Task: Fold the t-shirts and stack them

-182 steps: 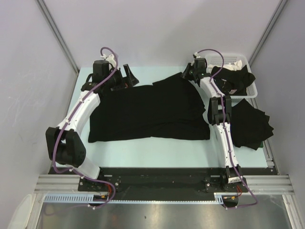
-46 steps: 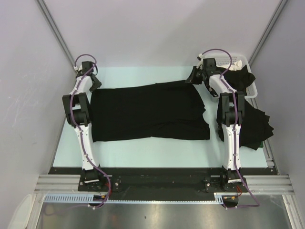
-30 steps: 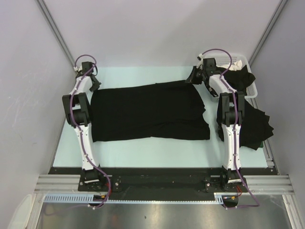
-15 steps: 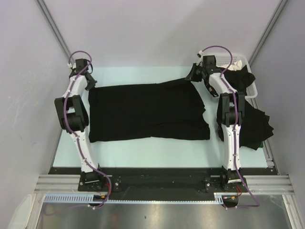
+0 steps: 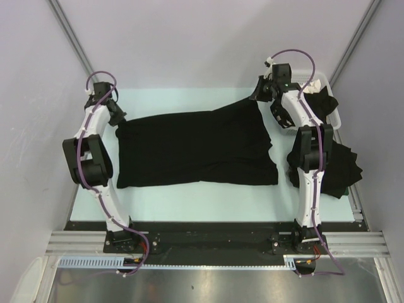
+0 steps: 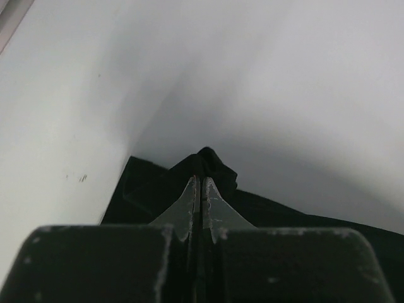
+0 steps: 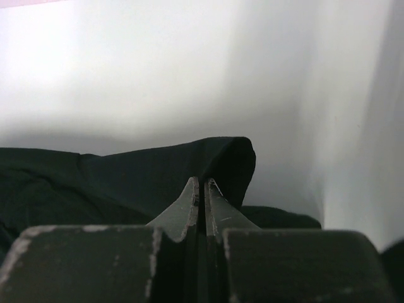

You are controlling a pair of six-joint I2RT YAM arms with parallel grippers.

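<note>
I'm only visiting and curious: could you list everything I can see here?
Spread shirt: one, black, table centre.
Shirt pile: count unclear, black, table's right edge.
Basket shirts: count unclear, black, in basket.
Basket: one, white, far right corner.
Table: one, pale green, under everything.
Left arm, right arm: one each, white and black, table's sides.
Left gripper: one, dark, shut on spread shirt's far left corner.
Right gripper: one, dark, shut on its far right corner.

Through your right wrist camera, you see the right gripper [image 7: 201,184] with its jaws pressed together on a raised fold of a black t-shirt [image 7: 145,173]. The cloth peaks just right of the tips and spreads off left. A pale wall [image 7: 158,76] fills the background.
</note>
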